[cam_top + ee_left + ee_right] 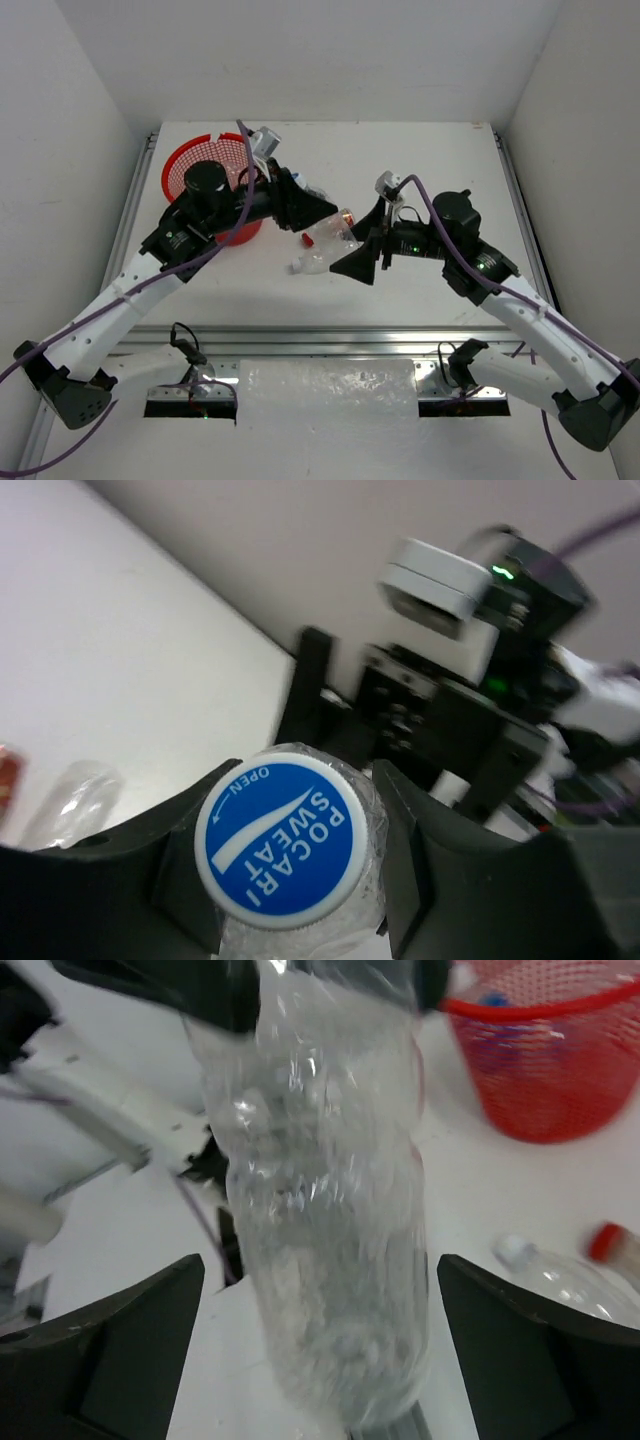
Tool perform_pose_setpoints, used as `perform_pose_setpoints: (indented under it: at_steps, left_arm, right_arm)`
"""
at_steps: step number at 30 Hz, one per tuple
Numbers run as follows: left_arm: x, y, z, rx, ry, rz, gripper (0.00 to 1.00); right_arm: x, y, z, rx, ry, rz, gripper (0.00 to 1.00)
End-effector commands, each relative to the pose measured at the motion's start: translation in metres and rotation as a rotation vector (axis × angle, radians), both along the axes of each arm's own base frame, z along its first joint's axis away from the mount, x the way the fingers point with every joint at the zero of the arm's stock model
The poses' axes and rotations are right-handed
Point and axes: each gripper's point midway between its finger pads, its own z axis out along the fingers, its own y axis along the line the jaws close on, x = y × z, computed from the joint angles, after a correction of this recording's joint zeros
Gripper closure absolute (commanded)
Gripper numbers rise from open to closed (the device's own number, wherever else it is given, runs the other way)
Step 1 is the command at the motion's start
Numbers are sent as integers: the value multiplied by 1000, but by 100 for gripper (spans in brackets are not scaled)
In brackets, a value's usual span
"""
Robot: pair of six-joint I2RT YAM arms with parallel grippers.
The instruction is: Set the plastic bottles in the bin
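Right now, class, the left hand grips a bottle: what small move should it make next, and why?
Probably swing the left hand over the bin before opening. It is shut round the top of a clear, blue-capped bottle that hangs above the table, beside the bin rather than over it. Released here, it would likely land on the table.

You can read print in one place only: in the left wrist view, the blue cap (280, 842) of the bottle (300, 942) carries "POCARI SWEAT" in white capitals beside a white swoosh. Near its rim stands "OPEN" with a small curved arrow.
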Motion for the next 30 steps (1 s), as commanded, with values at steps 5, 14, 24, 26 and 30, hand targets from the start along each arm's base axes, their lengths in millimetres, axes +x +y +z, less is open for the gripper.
perform_pose_setpoints:
  at_steps: [5, 14, 24, 26, 30]
  left_arm:
    - [117, 188, -6, 382, 175, 1179, 100]
    - [173, 312, -8, 473, 265, 1562, 100]
    - [220, 359, -21, 643, 267, 1829, 99]
    - [230, 357, -28, 639, 252, 1818, 87]
    - [247, 351, -47, 649, 277, 1776, 53]
  right_arm:
    - [82, -102, -54, -305, 81, -829, 1]
    - [73, -118, -108, -400, 110, -859, 1]
    - [73, -106, -138, -437, 145, -794, 1]
    - [74, -104, -141, -441, 144, -787, 1]
    - [75, -101, -141, -442, 137, -768, 1]
